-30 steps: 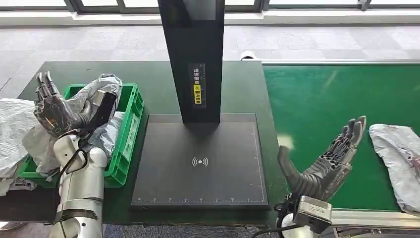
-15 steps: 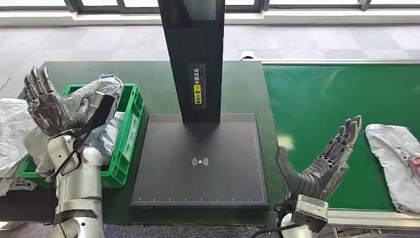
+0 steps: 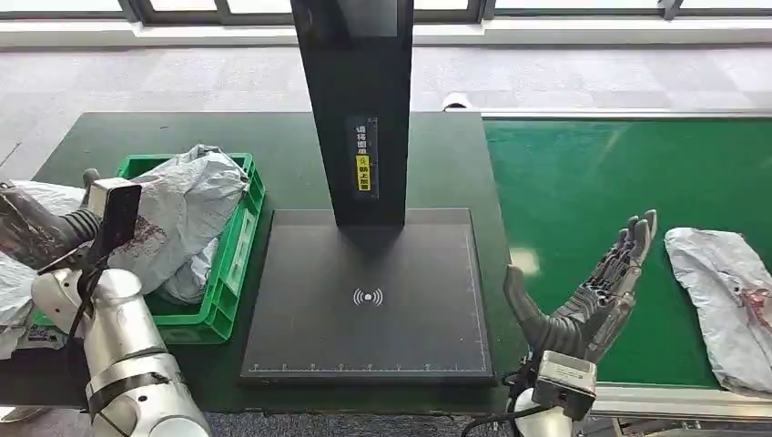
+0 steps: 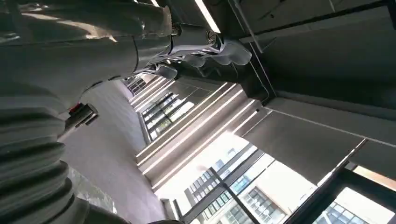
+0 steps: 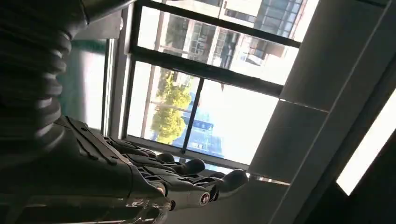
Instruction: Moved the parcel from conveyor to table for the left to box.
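Green belt (image 3: 583, 182) runs beside the dark table (image 3: 273, 137). Right hand (image 3: 592, 305), fingers spread and empty, waits near the parcel (image 3: 724, 296) — soft, light, likely slippery; pinch its middle. Left hand (image 3: 32, 232) — grip unclear.

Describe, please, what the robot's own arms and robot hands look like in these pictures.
Both arms are silver metal cylinders with dark bands and loose black cables at the wrists. The right robot hand is dark grey to black, with segmented fingers, a thick grey thumb and a silver camera box below it. The left robot hand is similarly dark, beside a black-faced wrist camera box.
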Controlling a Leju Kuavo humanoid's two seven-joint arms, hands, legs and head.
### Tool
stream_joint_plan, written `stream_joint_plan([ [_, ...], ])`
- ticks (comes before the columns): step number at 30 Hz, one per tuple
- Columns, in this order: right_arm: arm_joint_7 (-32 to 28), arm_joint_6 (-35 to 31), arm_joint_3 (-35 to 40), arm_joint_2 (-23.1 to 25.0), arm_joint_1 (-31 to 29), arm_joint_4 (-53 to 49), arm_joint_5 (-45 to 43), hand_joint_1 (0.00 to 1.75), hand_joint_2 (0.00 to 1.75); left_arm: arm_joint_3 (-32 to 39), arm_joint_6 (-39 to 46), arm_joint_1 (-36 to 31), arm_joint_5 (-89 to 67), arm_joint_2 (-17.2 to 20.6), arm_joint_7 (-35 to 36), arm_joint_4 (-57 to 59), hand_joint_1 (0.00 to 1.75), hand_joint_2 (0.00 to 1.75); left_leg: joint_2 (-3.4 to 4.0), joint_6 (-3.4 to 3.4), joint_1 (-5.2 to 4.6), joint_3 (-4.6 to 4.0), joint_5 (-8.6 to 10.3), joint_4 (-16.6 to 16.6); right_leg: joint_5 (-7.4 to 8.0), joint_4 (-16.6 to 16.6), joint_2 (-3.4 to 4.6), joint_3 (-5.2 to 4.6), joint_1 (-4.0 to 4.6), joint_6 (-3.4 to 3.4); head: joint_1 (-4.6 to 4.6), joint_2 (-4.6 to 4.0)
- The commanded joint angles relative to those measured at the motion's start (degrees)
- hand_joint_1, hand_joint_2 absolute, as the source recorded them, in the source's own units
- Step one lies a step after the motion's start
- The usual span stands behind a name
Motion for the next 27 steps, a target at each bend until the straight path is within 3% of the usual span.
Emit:
stream_joint_plan([
  [1, 0.0, 0.0, -3.1, 0.2, -2.0, 4.4, 0.2, 0.00, 1.75, 4.3, -0.2, -2.9, 1.4, -1.3, -0.1, 0.9, 0.00, 1.75, 0.00, 0.05, 0.02, 0.08, -0.01, 0.0, 0.00, -0.1, -0.03, 0.11, 0.03, 0.01, 0.00, 0.00],
  [6, 0.0, 0.0, -3.4, 0.3, -1.6, 3.9, 0.4, 0.00, 1.75, 3.3, -0.2, -2.6, 2.6, -1.3, -0.1, 1.3, 0.00, 1.75, -0.02, 0.03, -0.01, 0.08, -0.01, 0.0, -0.01, 0.0, -0.04, 0.09, 0.00, 0.00, 0.02, 0.00],
  [11, 0.0, 0.0, -4.5, 0.6, -0.8, 3.2, 1.0, 0.00, 1.75, -5.8, -0.2, 0.5, 14.7, -1.3, -0.1, 4.8, 0.00, 1.75, -0.17, 0.03, -0.02, 0.09, 0.02, -0.1, -0.04, -0.1, -0.18, 0.12, -0.01, 0.01, 0.00, 0.00],
  [14, 0.0, 0.0, -4.6, 0.5, -0.8, 3.1, 1.0, 0.00, 1.75, -7.1, -0.2, 1.0, 16.3, -1.3, -0.1, 5.1, 0.00, 1.75, -0.13, 0.04, -0.01, 0.08, 0.01, 0.0, -0.03, -0.1, -0.13, 0.08, 0.00, 0.01, 0.00, -0.02],
  [15, 0.0, 0.0, -5.3, 0.8, -0.6, 2.9, 1.3, 0.00, 1.75, -17.0, -0.2, 3.7, 27.2, -1.3, -0.1, 7.2, 0.00, 1.75, -0.18, 0.07, -0.01, 0.14, 0.02, -0.1, -0.03, -0.1, -0.20, 0.19, 0.01, 0.02, 0.02, 0.00],
  [16, 0.0, 0.0, -5.7, 0.9, -0.4, 2.9, 1.3, 0.00, 1.75, -22.9, -2.6, 5.7, 35.0, 0.1, -0.1, 7.1, 0.00, 1.75, -0.30, 0.05, -0.02, 0.06, 0.03, -0.1, -0.05, -0.1, -0.32, 0.15, -0.01, 0.03, 0.00, 0.00],
  [17, 0.0, 0.0, -6.3, 0.9, -0.3, 2.9, 1.3, 0.00, 1.75, -26.6, -10.2, 7.7, 43.0, 0.7, -0.1, 4.9, 0.00, 1.75, -0.43, 0.08, 0.00, 0.09, 0.07, -0.1, -0.05, -0.2, -0.45, 0.26, 0.02, 0.04, 0.02, 0.00],
  [22, 0.0, 0.0, -5.9, -1.4, 0.5, 5.7, -3.8, 0.00, 1.75, -35.2, -38.3, 18.3, 63.0, 0.9, -0.1, -5.3, 0.00, 1.75, -0.16, 0.07, -0.02, 0.21, -0.01, -0.2, -0.03, -0.2, -0.18, 0.27, -0.05, 0.03, 0.02, 0.00],
  [27, 0.0, 1.0, -4.3, -3.2, 0.2, 7.3, -8.5, 0.00, 1.75, -35.7, -47.9, 22.0, 66.5, 0.1, -0.1, -8.6, 0.00, 1.75, 0.04, 0.11, -0.02, 0.23, -0.13, -0.2, -0.02, -0.2, 0.03, 0.26, -0.07, 0.03, 0.02, 0.00],
])
